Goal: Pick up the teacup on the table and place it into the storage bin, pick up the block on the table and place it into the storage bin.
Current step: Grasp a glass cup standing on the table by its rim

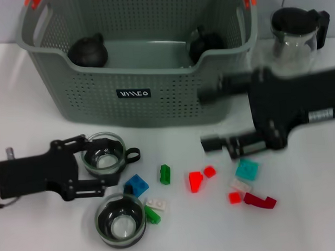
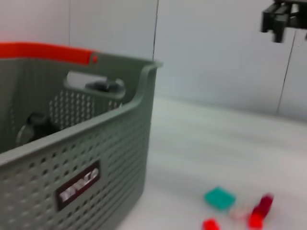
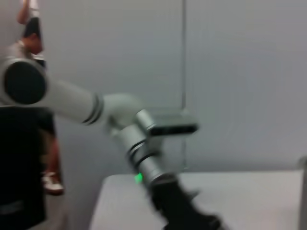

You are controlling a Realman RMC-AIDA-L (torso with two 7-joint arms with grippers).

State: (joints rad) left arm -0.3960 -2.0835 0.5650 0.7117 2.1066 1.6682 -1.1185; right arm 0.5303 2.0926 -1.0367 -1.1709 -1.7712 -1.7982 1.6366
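Observation:
The grey-green storage bin (image 1: pixel 138 88) stands at the back of the table and fills the left of the left wrist view (image 2: pixel 72 158). A glass teacup (image 1: pixel 105 156) sits below the fingers of my left gripper (image 1: pixel 108 164), which is open above the table. Nearer the front edge stands a second teacup (image 1: pixel 120 221). Several blocks lie scattered, among them a blue block (image 1: pixel 137 185), a green block (image 1: pixel 165 174), a red block (image 1: pixel 195 181) and a teal block (image 1: pixel 246 169) (image 2: pixel 219 197). My right gripper (image 1: pixel 205 119) (image 2: pixel 283 19) hangs open and empty above the blocks, in front of the bin.
Two black round objects (image 1: pixel 87 51) (image 1: pixel 204 43) rest inside the bin. A glass pitcher (image 1: pixel 293 39) with a black lid stands right of the bin. The left arm (image 3: pixel 120 120) shows in the right wrist view, with a person (image 3: pixel 33 96) beyond the table.

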